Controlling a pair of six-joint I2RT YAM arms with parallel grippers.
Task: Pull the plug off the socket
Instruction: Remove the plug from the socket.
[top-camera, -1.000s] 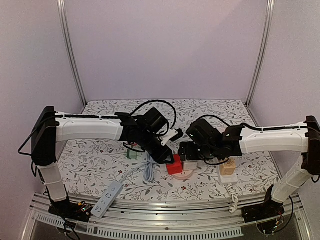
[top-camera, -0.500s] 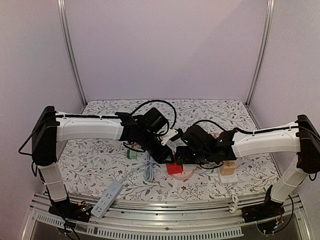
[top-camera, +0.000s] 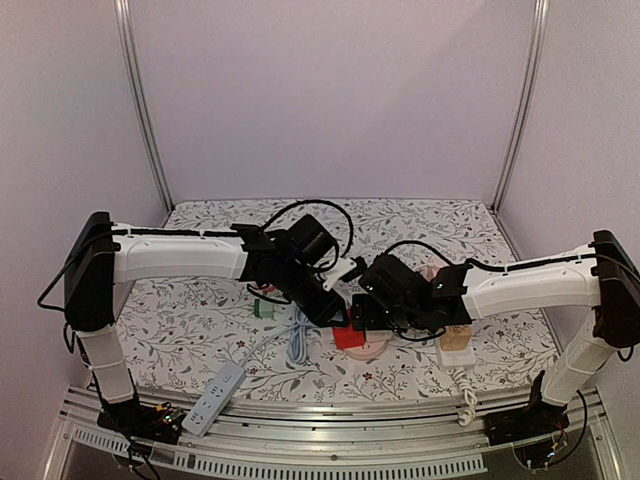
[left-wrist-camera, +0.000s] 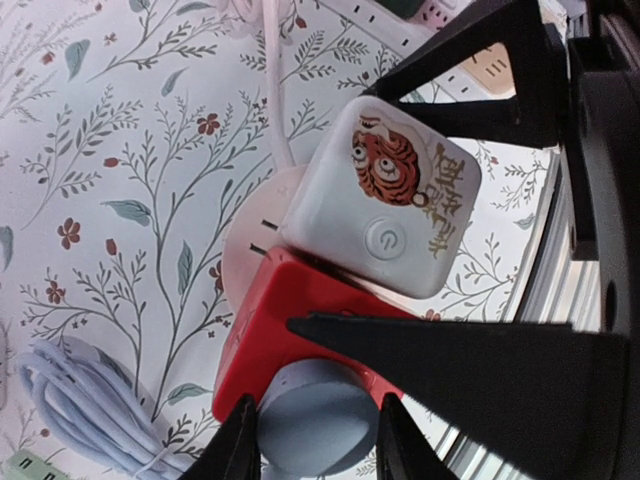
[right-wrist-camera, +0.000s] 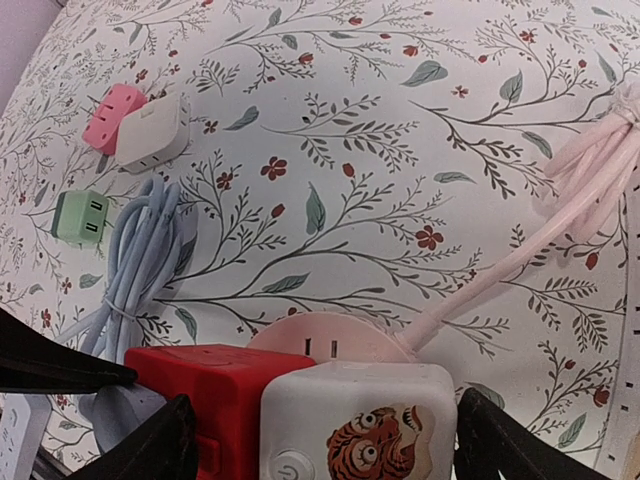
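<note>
Right wrist view: my right gripper (right-wrist-camera: 320, 425), fingers (right-wrist-camera: 150, 450) spread wide, bracketed the two cube plugs seated side by side and touching on the round socket (right-wrist-camera: 330, 345), the red plug (right-wrist-camera: 200, 385) toward one finger and the white plug (right-wrist-camera: 365, 420), with its tiger print, toward the other. The pair lay directly ahead of that gripper, their row running across the gap from finger to finger. Each stood up off the socket, so I judged the pull would have to go straight off the socket's face. My left gripper (left-wrist-camera: 330, 210) faced it from the opposite side, fingers part-way apart with a grey plug between them; whether they pressed on anything I could not tell. Both arms were at the socket, and the right looked the better lined up to close on a plug. The grey plug (left-wrist-camera: 310, 430) butted against the red one's outer side. The socket's pink cord (right-wrist-camera: 480, 280) trailed off across the flowered cloth (right-wrist-camera: 400, 130), where a coiled cable (right-wrist-camera: 140, 260), a green adapter (right-wrist-camera: 80, 215) and a pink adapter (right-wrist-camera: 110, 115) lay well apart. Plain lilac walls (top-camera: 330, 90) closed the cell in.
</note>
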